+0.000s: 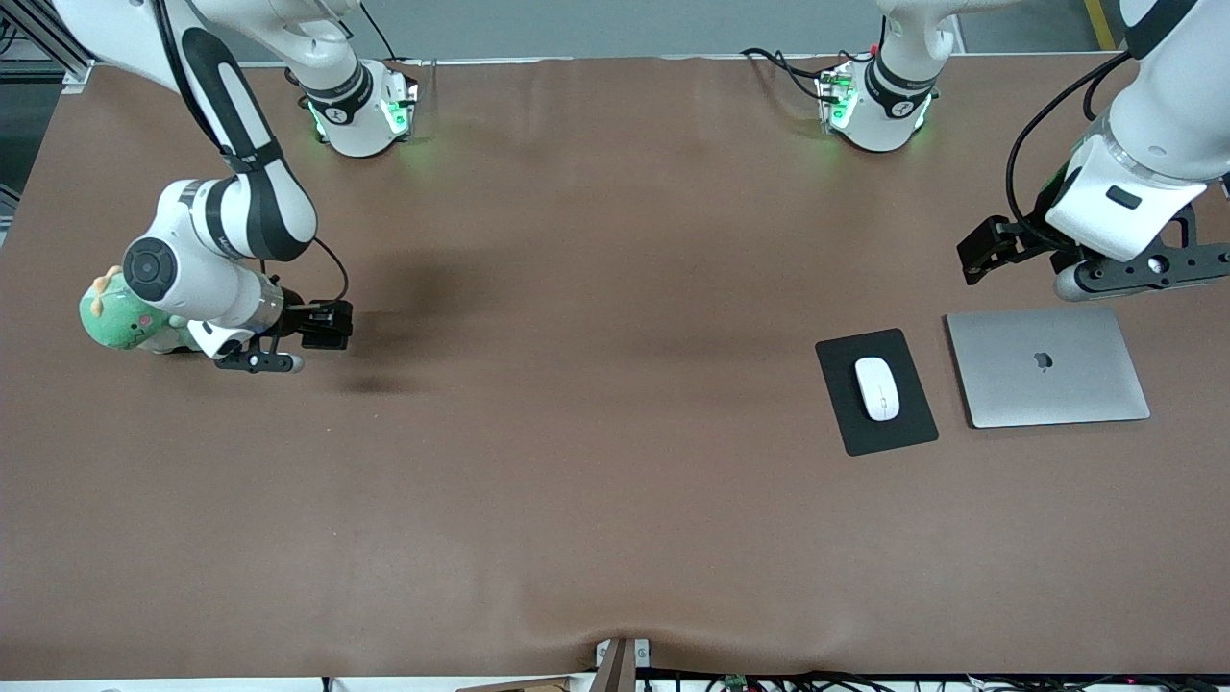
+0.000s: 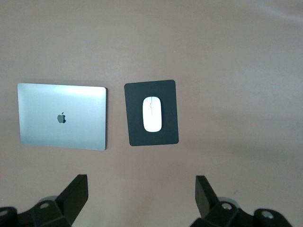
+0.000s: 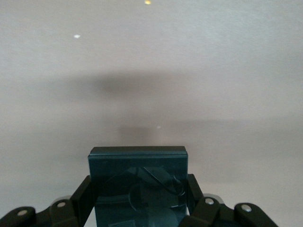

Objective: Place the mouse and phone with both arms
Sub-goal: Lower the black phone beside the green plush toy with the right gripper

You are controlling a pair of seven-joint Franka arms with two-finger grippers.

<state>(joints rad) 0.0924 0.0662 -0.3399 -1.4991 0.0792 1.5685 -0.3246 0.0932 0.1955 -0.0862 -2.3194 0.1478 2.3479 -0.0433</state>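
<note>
Even overhead light, soft shadows, sharp focus

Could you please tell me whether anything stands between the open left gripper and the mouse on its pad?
Nothing visible does. The left gripper hangs open over bare table, and the mouse lies uncovered on the mouse pad, with the laptop beside the pad, apart from it.

The brown table [image 1: 577, 481] bears a black mouse pad [image 1: 898, 432], a closed silver laptop [image 1: 1047, 370], and a green plush toy [image 1: 110, 322].
</note>
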